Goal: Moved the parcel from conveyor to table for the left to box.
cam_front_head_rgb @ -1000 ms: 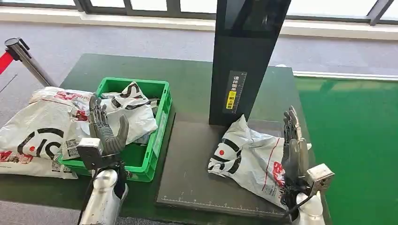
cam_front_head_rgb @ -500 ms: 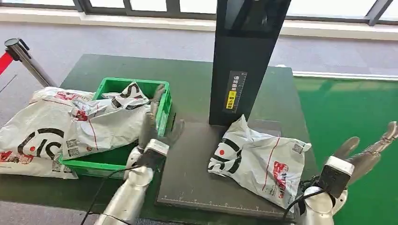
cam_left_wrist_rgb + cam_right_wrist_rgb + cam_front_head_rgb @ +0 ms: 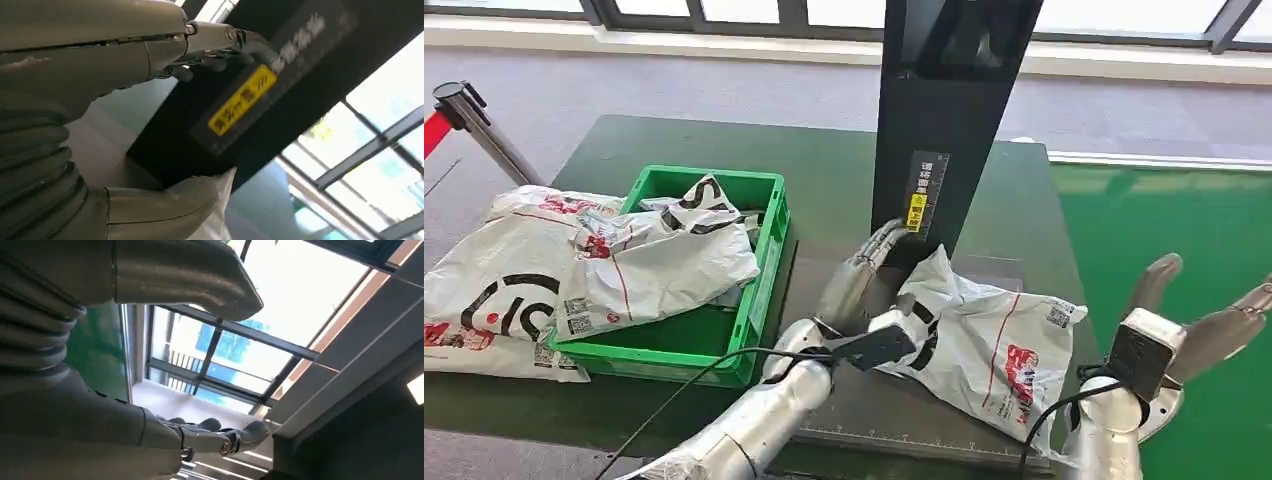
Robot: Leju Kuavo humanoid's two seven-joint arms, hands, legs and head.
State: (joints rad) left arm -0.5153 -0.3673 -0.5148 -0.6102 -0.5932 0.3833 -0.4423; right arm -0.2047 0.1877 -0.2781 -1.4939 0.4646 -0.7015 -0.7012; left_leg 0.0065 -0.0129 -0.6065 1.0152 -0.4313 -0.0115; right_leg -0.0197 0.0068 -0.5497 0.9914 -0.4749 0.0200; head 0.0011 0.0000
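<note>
A white parcel (image 3: 989, 345) with black and red print lies on the dark mat (image 3: 824, 370) in front of the black post (image 3: 939, 130). My left hand (image 3: 856, 285) reaches across the mat with fingers stretched out, its fingertips at the post's foot beside the parcel's left corner, holding nothing. In the left wrist view that left hand (image 3: 125, 60) is spread against the post's yellow label (image 3: 242, 100), with a parcel corner (image 3: 222, 200) by the thumb. My right hand (image 3: 1174, 330) hangs open to the right of the parcel, over the green conveyor (image 3: 1184, 230); its fingers (image 3: 215, 435) are apart.
A green box (image 3: 766, 270) to the left of the mat holds white parcels (image 3: 659, 260). Another large parcel (image 3: 494, 280) lies outside it at the far left. A stanchion post (image 3: 469, 120) stands at the table's back left corner.
My left hand has swung from the green box across the mat to the parcel's left corner. My right hand has drawn away from the parcel to its right, fingers spread.
</note>
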